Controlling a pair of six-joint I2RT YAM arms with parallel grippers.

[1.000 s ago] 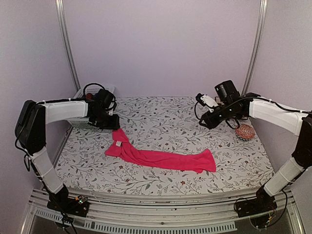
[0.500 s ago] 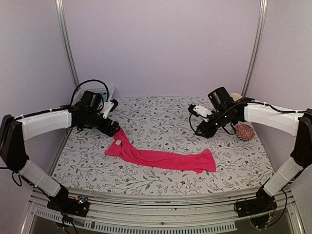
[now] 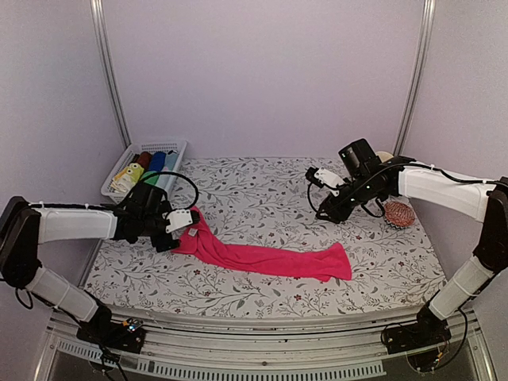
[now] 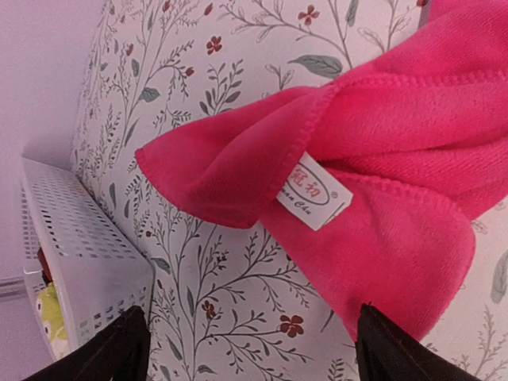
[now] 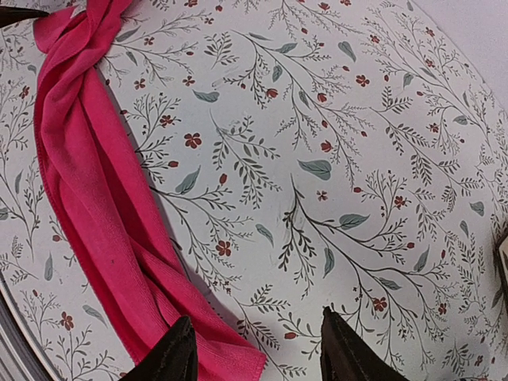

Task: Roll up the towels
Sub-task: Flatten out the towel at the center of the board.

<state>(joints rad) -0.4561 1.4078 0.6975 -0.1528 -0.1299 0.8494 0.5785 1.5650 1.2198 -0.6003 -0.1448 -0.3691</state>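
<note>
Left fingers (image 4: 115, 355), right fingers (image 5: 178, 354) gape empty; tag (image 4: 315, 193) on pink towel (image 4: 381, 135) shows red script.

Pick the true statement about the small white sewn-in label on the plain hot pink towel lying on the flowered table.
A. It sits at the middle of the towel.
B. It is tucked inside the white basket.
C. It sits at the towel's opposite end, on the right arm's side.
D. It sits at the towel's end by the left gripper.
D: the white label sits on the folded end of the hot pink towel, just ahead of the open left gripper.
</note>
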